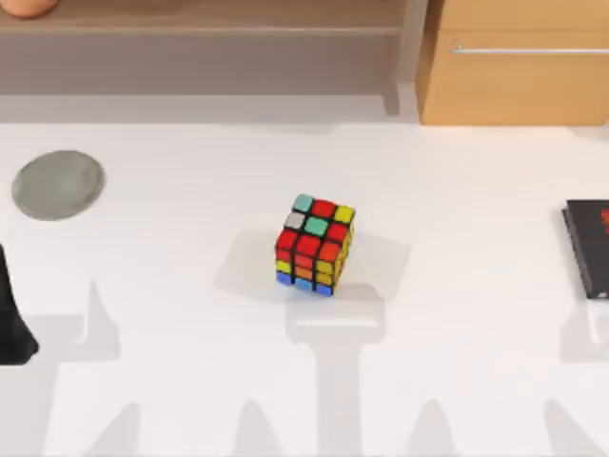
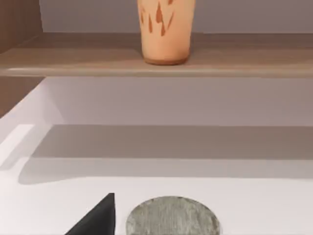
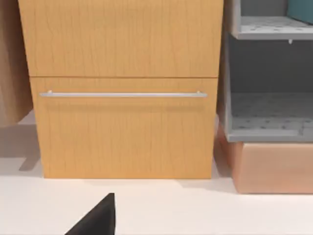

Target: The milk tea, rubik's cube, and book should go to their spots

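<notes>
The rubik's cube [image 1: 314, 243] sits alone on the white table, near its middle, with mostly red stickers on top. The milk tea [image 2: 165, 32] stands upright on the wooden shelf [image 2: 244, 61] at the back left; its base also peeks in at the top view's corner [image 1: 29, 8]. A teal-blue corner of some other object lies on the upper level of a grey rack. My left gripper [image 1: 14, 314] is at the table's left edge, well away from the cube, and a black part of it [image 2: 98, 220] shows beside the coaster. A black part of my right gripper [image 3: 98, 218] faces the cabinet.
A round grey coaster [image 1: 59, 184] lies on the left of the table below the shelf. A thin black book with a red mark [image 1: 588, 248] lies at the right edge. A wooden cabinet [image 1: 514, 62] with a bar handle [image 3: 122, 94] stands back right, beside the grey rack [image 3: 266, 132].
</notes>
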`<action>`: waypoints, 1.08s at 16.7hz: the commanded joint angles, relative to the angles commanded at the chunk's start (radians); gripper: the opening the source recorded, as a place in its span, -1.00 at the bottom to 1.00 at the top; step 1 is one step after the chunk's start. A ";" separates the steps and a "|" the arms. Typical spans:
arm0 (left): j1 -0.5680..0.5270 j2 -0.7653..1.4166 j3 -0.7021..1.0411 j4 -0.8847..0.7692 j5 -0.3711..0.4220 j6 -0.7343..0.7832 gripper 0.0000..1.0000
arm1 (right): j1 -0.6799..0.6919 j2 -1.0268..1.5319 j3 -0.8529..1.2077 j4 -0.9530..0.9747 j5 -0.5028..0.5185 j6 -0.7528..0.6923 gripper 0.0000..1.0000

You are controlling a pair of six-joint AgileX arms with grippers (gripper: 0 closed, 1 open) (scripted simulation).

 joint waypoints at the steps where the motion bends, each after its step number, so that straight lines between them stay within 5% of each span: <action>1: 0.000 0.000 0.000 0.000 0.000 0.000 1.00 | 0.000 0.000 0.000 0.000 0.000 0.000 1.00; 8: 0.008 0.219 0.129 0.116 0.015 0.001 1.00 | 0.000 0.000 0.000 0.000 0.000 0.000 1.00; 18: 0.040 1.120 0.605 0.546 0.072 0.004 1.00 | 0.000 0.000 0.000 0.000 0.000 0.000 1.00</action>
